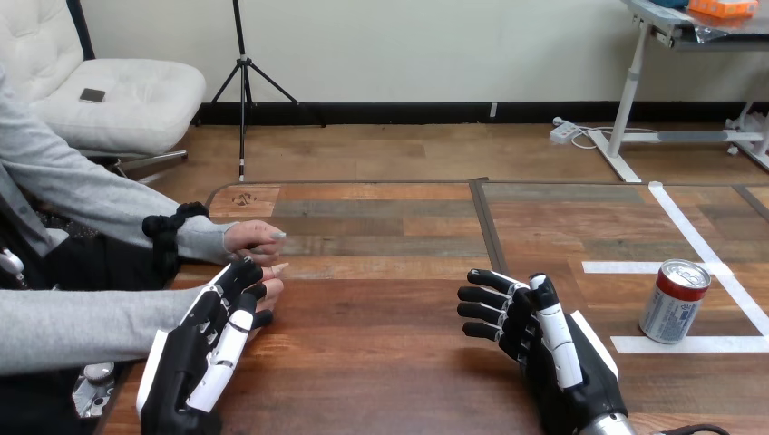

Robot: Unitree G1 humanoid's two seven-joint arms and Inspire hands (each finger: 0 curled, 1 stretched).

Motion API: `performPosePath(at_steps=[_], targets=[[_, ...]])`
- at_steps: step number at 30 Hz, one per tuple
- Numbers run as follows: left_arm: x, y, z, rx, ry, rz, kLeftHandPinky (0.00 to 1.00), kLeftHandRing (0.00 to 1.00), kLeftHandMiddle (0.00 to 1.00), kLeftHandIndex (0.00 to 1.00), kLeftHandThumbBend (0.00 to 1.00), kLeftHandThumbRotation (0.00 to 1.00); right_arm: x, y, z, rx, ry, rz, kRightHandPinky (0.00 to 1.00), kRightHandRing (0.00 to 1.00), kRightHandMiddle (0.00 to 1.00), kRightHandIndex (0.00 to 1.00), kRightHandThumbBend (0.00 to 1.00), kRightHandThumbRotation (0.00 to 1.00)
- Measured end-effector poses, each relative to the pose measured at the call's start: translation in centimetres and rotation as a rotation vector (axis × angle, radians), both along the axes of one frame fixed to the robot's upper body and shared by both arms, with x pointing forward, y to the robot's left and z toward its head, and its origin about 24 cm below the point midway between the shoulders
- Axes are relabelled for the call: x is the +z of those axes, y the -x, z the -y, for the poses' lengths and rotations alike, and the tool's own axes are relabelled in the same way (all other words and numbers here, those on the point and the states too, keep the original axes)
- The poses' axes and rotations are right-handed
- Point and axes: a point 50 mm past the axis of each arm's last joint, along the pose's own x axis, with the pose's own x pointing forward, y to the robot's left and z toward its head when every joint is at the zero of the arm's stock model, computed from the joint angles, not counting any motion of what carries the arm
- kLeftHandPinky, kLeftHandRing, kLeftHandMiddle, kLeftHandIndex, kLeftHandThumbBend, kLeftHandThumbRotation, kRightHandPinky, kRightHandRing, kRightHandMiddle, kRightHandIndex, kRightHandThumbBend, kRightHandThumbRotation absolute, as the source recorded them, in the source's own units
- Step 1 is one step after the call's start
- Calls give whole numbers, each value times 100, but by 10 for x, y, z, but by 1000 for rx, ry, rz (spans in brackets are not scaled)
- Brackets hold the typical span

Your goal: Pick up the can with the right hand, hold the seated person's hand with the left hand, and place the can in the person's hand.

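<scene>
Head view: could topple the upright can [674,302] on a sideways reach from the empty, loosely open right hand [544,344]; grip of left hand [213,340] on the person's nearer hand [270,292] impossible to tell.

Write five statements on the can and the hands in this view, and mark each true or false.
1. The can stands upright on the table. True.
2. The right hand grips the can. False: it is open, holds nothing and is apart from the can.
3. The can stands inside the white tape outline. True.
4. The can lies in the person's nearer hand. False: that hand is at the table's left side, and the can is at the right side.
5. The left hand is right by the person's nearer hand. True.
</scene>
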Motion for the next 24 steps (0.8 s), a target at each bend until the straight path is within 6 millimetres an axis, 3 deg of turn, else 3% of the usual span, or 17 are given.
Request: performPosePath(at_steps=[12,24], targets=[[0,0,0,0,1,1,77,86,87,85,26,59,0,0,1,-4,-34,0,72,76,76,76,72,96],[0,0,0,0,1,-1,78,86,86,84,26,61,5,-5,3,-16,-69,26,69,73,74,74,80,90]])
